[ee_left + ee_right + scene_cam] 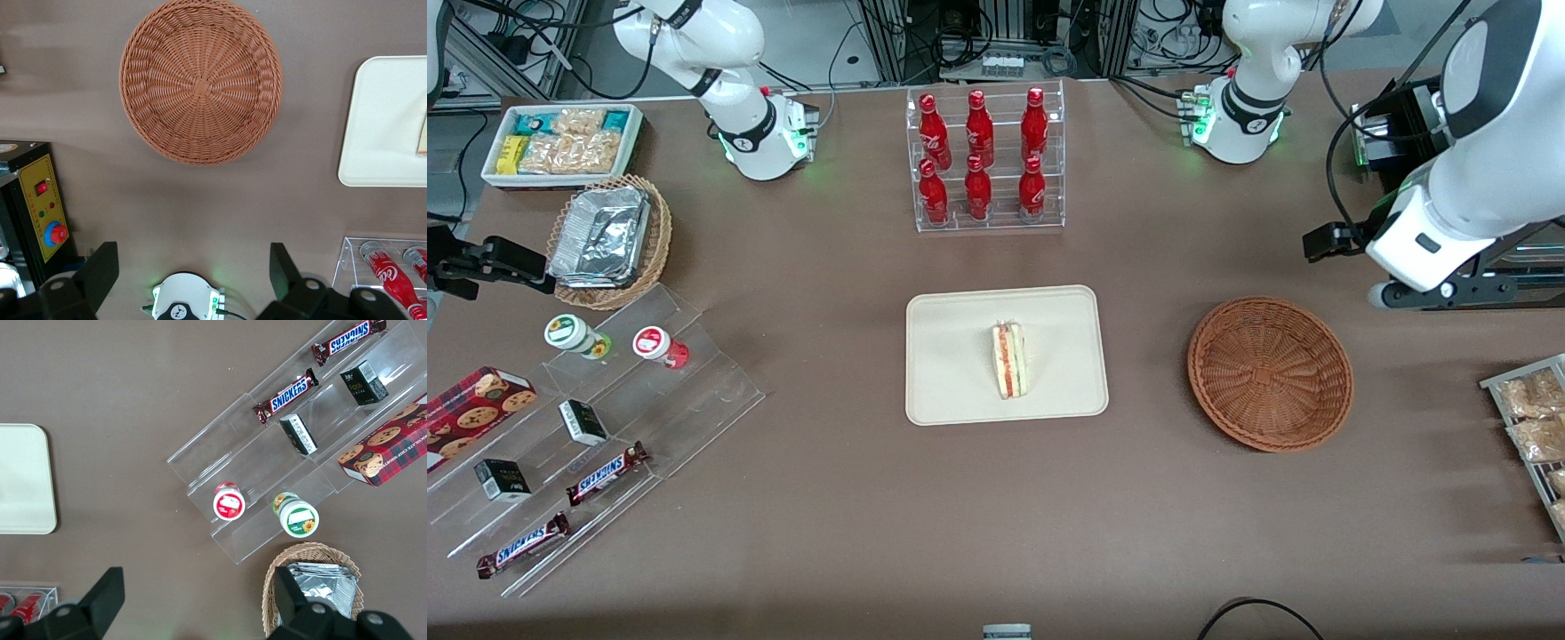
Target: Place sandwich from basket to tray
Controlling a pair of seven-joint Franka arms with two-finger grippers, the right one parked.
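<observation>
- Nearest the front cam: bare brown table, nothing of the task on it.
- Next, mid-table: cream tray, flat, low rim. The sandwich lies on it, near the tray's centre, red and green filling edge facing up. Nothing touches it.
- Level w/ the tray, toward the working arm's end: reddish-brown wicker basket, well apart from the tray. Empty; wrist view shows its bare woven floor.
- A bit farther from the cam, at the working arm's end: left arm pulled up and to the side. Its gripper hangs high above the table, clear of basket and tray. Fingers spread wide, holding nothing; open table shows in the gap between them.
- Farther still, mid-table: clear rack of red soda bottles, not part of the job.
- Step in hand, as I judge it: the placing looks done, since the sandwich is on the tray, the basket is empty and the arm is clear.
- Next move, my guess: nothing more to grasp. At most, park the arm w/o swinging low over the tray, so the sandwich isn't knocked.
</observation>
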